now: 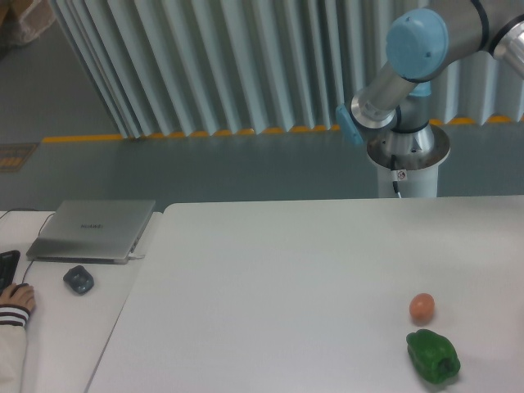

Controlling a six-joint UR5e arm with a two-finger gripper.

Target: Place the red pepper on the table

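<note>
The red pepper is out of view. The large white table point(286, 278) fills the lower right of the camera view. Only the arm's base and elbow point(417, 45) show at the upper right; the arm runs off the right edge, and the gripper is out of frame.
A green bell pepper point(433, 356) lies near the table's front right, with a small orange-pink ball point(422, 307) just behind it. On the narrower desk to the left sit a closed laptop point(94, 229) and a mouse point(79, 279). A person's hand point(15, 299) rests at the left edge.
</note>
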